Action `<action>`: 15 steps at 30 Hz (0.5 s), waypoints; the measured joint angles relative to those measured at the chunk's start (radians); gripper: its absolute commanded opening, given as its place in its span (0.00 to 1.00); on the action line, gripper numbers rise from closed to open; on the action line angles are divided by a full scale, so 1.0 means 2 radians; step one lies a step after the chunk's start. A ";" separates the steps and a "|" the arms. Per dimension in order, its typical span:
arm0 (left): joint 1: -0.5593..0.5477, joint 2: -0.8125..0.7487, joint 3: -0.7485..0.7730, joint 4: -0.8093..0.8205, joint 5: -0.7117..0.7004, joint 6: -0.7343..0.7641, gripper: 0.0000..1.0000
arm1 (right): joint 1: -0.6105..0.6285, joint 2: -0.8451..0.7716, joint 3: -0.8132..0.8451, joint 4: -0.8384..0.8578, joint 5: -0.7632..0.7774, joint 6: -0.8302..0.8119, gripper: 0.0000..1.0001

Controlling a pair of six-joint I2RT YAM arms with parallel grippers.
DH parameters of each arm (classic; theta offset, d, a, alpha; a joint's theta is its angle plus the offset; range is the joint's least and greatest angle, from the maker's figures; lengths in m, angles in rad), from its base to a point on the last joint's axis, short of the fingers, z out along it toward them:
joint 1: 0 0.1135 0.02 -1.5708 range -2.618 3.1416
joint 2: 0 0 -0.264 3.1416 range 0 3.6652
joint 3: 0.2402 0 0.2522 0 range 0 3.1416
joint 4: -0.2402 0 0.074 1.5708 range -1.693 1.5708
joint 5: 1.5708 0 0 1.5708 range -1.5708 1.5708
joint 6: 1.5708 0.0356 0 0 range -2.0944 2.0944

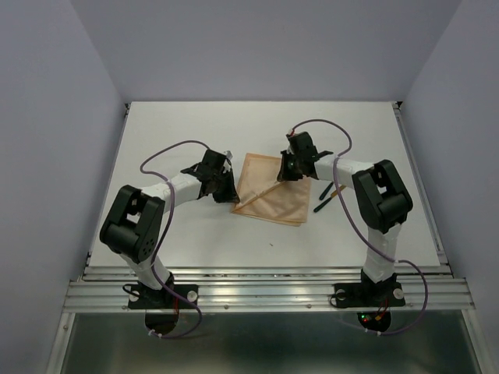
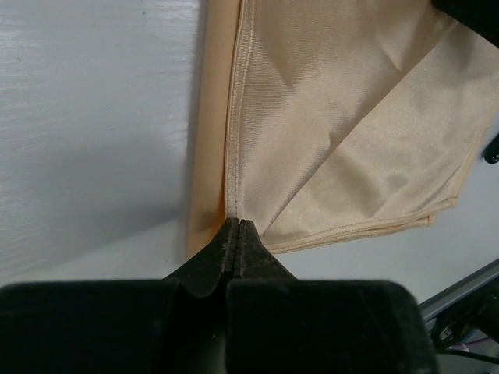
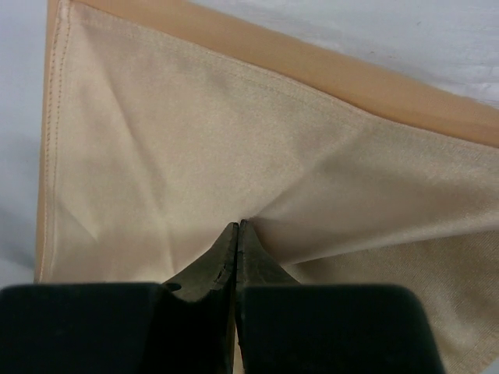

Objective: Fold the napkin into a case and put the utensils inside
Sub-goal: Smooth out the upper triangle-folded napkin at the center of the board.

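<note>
At the centre of the worktop (image 1: 179,132) you find the napkin (image 1: 273,199), folded in layers between the two arms. Just to its right lie the utensils (image 1: 323,204), partly covered by the right arm (image 1: 378,195). The left gripper (image 2: 238,226) sits low at the napkin's left side, its jaws clamped together on the hemmed edge. The right gripper (image 3: 237,226) stands over the far right part, jaws pinched shut on the top layer. A raised crease (image 1: 261,195) runs between both grips. Open worktop lies beyond the napkin's far and near edges.
</note>
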 measured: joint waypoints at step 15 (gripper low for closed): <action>0.000 -0.028 -0.006 -0.005 -0.022 0.004 0.00 | -0.018 -0.035 0.020 -0.028 0.069 -0.009 0.01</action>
